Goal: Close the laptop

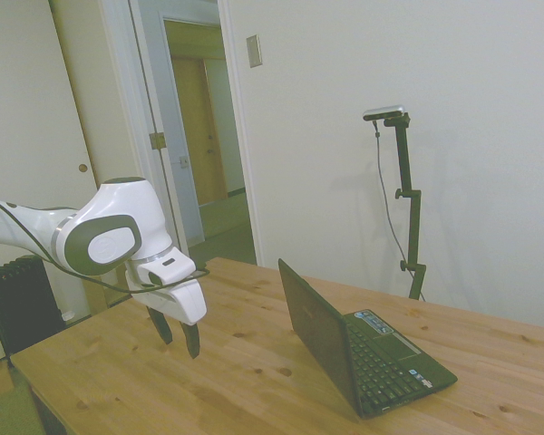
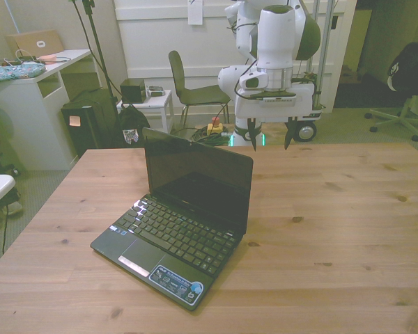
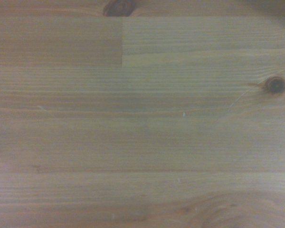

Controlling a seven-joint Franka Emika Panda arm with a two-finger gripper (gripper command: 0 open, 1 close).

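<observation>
A small black laptop (image 2: 181, 229) stands open on the wooden table (image 2: 348, 209), its lid (image 2: 196, 186) raised nearly upright and its dark screen facing away from the arm. From the side, the laptop (image 1: 372, 358) shows the back of its lid (image 1: 310, 319) turned toward my gripper. My gripper (image 2: 271, 144) hangs above the table's far edge, behind the lid and toward the front view's right. It is open, fingers pointing down, holding nothing. In the side view the gripper (image 1: 179, 343) hovers some way above the wood, well apart from the laptop. The wrist view shows only bare table planks (image 3: 142, 118).
Behind the table stand a chair (image 2: 189, 87), a small white side table (image 2: 150, 103) and a white desk (image 2: 35, 76) at the front view's left. An office chair (image 2: 404, 104) is at the right. A dark radiator (image 1: 18, 304) stands beside the table's end.
</observation>
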